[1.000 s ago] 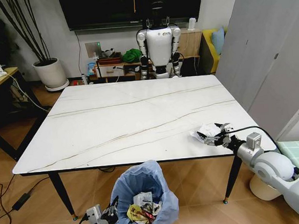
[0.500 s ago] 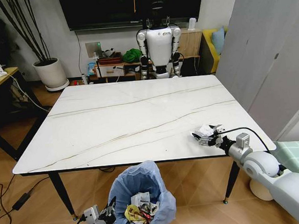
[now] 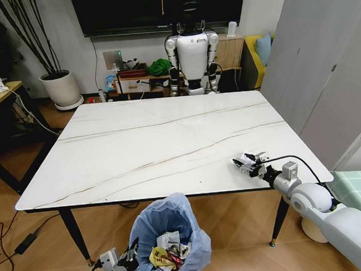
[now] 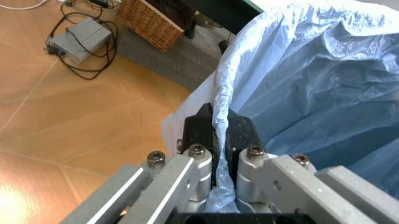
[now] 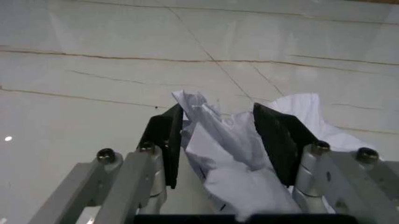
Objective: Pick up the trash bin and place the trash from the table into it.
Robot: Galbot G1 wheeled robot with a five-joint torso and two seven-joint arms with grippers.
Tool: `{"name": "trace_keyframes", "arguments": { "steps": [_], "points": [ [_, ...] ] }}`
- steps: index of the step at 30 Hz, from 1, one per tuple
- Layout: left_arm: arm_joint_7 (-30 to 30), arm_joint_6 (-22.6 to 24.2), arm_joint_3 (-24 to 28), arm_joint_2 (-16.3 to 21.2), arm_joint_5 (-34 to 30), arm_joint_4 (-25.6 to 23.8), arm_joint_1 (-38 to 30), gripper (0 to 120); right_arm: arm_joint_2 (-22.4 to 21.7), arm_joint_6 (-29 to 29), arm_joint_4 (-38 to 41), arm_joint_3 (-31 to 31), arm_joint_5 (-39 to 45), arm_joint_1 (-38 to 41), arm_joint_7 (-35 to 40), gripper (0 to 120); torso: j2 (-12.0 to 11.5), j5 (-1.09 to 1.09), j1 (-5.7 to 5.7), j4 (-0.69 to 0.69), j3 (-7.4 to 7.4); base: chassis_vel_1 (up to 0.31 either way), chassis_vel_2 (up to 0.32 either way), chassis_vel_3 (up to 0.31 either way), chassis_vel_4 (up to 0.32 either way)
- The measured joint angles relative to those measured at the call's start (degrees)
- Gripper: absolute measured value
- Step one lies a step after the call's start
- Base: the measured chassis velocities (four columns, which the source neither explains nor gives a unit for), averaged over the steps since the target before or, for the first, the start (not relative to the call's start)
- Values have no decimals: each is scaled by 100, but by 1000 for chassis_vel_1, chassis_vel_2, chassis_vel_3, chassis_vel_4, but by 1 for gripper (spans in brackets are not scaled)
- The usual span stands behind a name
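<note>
1. Since a second ago the right gripper [image 3: 249, 163] has lowered onto the white tissue [image 3: 248, 160] on the desk; the bin has shifted slightly as well.
2. Its jaws are closing on the tissue [image 5: 234, 154], which bulges up between the two dark pads in the right wrist view; whether the wad is fully clear of the marble top I cannot tell.
3. My reading: the last scrap on the desk is still being grasped; what remains after that is carrying it over and dropping it.
4. The left gripper [image 3: 126, 263], low beside the desk's front edge, has its jaws pinched on the rim of the trash bin [image 3: 169, 232]; the blue liner [image 4: 219, 116] runs straight between the pads.
5. The bin hangs roughly upright, long axis near vertical, mouth facing up toward the head camera; a yellow wrapper [image 3: 158, 256] and white scraps already lie inside.
6. The tissue is a crumpled lump with no clear long axis.
</note>
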Motion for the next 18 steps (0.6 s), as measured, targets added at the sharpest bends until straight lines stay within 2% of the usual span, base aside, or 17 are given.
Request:
{"name": "trace_keyframes", "arguments": {
  "steps": [2,3,4,7,9,12,18],
  "points": [
    [-2,0,-5,7,-5,4,-3,0,-11,7,0,6,-3,-14,-18,38,0,0,0,0,0,0,0,0,0],
    [-3,1,-6,8,-9,6,-5,0,-19,10,0,11,-6,-22,-26,31,0,0,0,0,0,0,0,0,0],
    [-3,1,-6,8,-9,6,-5,0,-19,10,0,11,-6,-22,-26,31,0,0,0,0,0,0,0,0,0],
    [-4,2,-3,6,-14,7,-12,0,-42,15,1,17,-10,-25,-39,16,0,0,0,0,0,0,0,0,0],
    [-4,2,-2,6,-15,10,-14,0,-44,15,1,17,-10,-25,-40,13,0,0,0,0,0,0,0,0,0],
    [-4,3,2,5,-19,23,-22,0,-54,15,0,9,-13,-25,-44,0,0,0,0,0,0,0,0,0,0],
    [-12,3,31,-15,-26,45,-40,0,-102,62,51,35,-9,-104,-80,0,0,1,0,0,0,0,0,0,0]
  ]
}}
